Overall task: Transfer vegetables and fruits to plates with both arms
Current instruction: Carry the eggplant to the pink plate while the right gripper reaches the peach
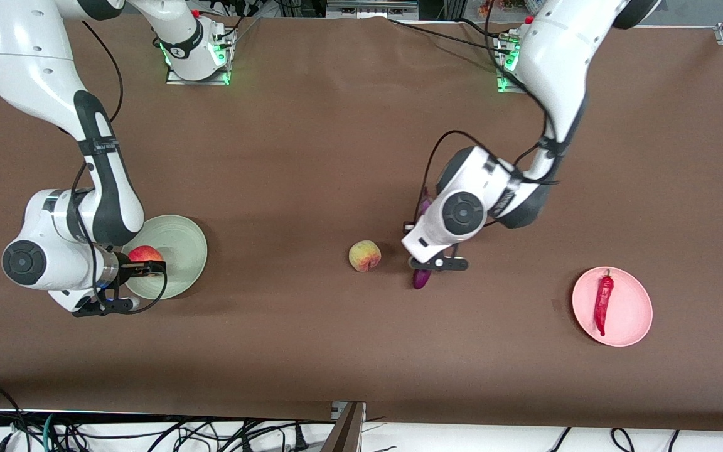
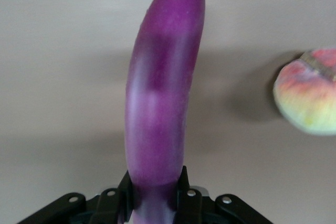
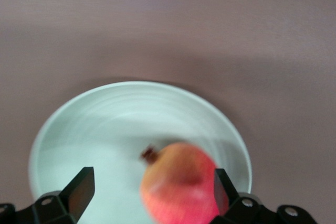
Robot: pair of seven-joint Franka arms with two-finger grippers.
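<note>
The left claw (image 2: 155, 195) was seen pinching the eggplant (image 2: 163, 87) near its middle, fingers pressed to both sides; in the wrist view much of the veg's length stuck out past the fingers. The eggplant was held up off the desk (image 1: 311, 150) about mid-desk, the peach (image 1: 364, 256) just beside it toward the right arm's end, apart from it. The pink plate (image 1: 634, 314) sat toward the left arm's end, nearer the front camera, w/ the chili (image 1: 603, 304) already on it.

Step in hand was judged as: lift eggplant, carry to pink plate. Since the grip was near the middle, little droop or swivel was to be expected; a slow, straight carry was advised, and the peach was to be kept clear of the swing. It was best laid alongside the chili, not across it, and let go low.

The right claw (image 3: 149, 192) was spread wide over the mint plate (image 3: 94, 124), the red fruit (image 3: 181, 187) between its fingers, apparently let go and on the plate. A straight pull-up was advised so the fruit wasn't nudged off; the peach remained for that arm.
</note>
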